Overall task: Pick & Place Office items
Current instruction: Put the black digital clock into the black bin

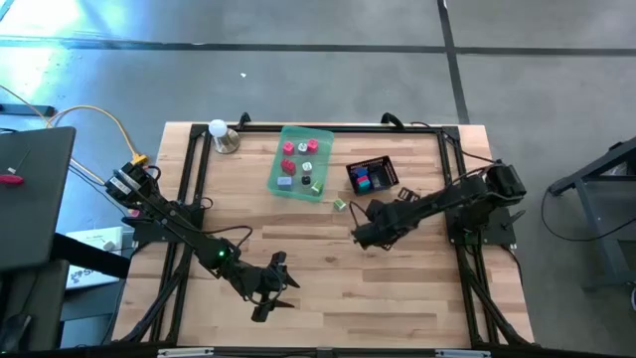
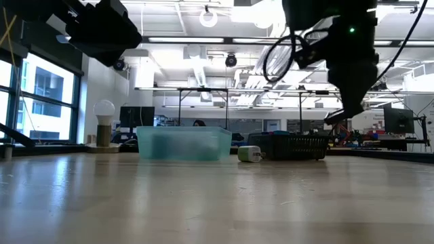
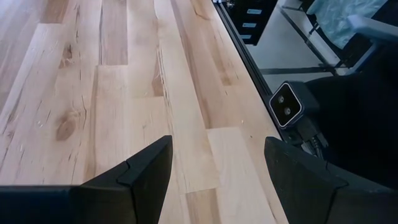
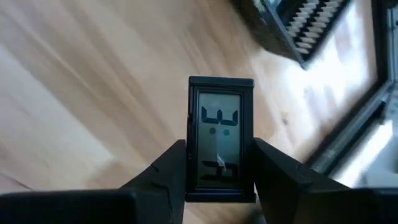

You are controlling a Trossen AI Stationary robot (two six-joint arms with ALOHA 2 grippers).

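We hold a small black clock pinched in our right gripper above mid-table, near the basket, ready to place, while our left gripper waits wide near-left

The near half of the table lies bare between the two arms. Along the far edge stand a lamp at the left corner, the green tray, a small green-and-white piece and the mesh basket, seemingly with narrow gaps between them.
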